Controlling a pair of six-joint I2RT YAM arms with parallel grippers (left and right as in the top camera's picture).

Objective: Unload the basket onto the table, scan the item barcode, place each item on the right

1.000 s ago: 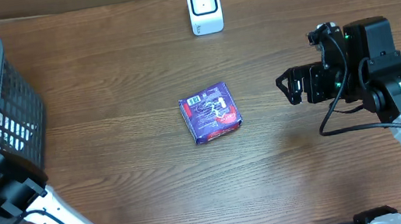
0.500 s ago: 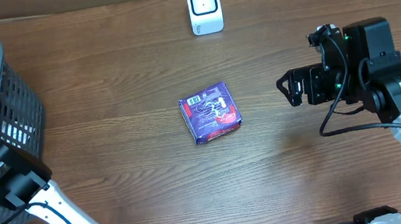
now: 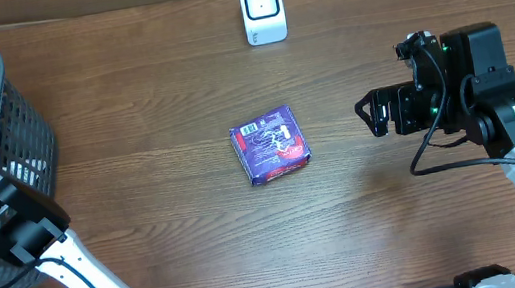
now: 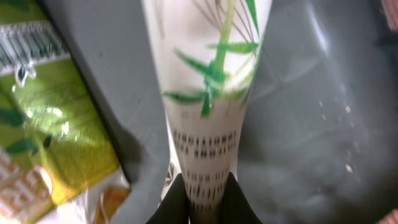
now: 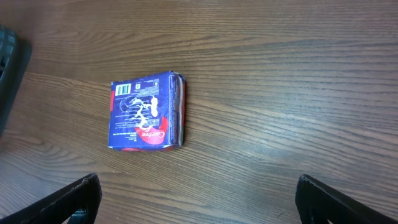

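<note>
Left gripper (image 4: 205, 202) closed tight on the narrow lower end of a white packet (image 4: 208, 93) with green leaf print and rows of small dark marks. Around it, the grey inside of the basket (image 4: 311, 112). Just beside the packet, to its left in the wrist view, a yellow-green bag (image 4: 56, 118). From overhead, the left arm reaching down into that basket at the left edge of the wooden table (image 3: 182, 255), the claw itself hidden there. Right gripper (image 5: 198, 185) wide open with nothing between the fingers, hovering over bare wood on the right side. Near the middle of the table, well apart from both claws, a blue box (image 3: 271, 144) lying flat, a pale label at one corner facing up. At the far edge, a white scanner (image 3: 262, 9), upright, well apart from the box
</note>
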